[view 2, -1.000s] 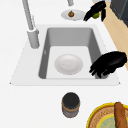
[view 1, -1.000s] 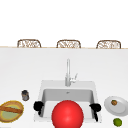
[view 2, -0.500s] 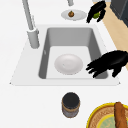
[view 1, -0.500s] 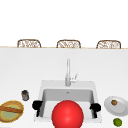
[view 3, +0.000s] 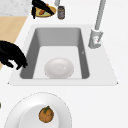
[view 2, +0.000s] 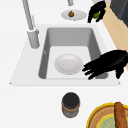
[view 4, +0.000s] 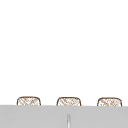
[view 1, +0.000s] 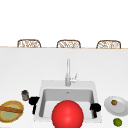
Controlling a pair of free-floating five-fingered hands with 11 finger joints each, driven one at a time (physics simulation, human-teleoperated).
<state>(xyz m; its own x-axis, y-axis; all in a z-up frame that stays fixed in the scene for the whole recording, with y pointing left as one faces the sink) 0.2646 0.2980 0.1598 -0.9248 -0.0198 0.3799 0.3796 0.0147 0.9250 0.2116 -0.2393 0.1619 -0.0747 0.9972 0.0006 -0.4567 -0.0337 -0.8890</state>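
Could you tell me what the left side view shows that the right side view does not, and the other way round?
Left side view alone: the lime behind the far hand, and the near hand with straight fingers reaching over the sink's edge toward the white bowl.

Right side view alone: the small brown fruit seen close up on its white plate.

Both: the sink, the faucet, the bowl in the basin, the dark jar, the yellow-rimmed basket and both hands.
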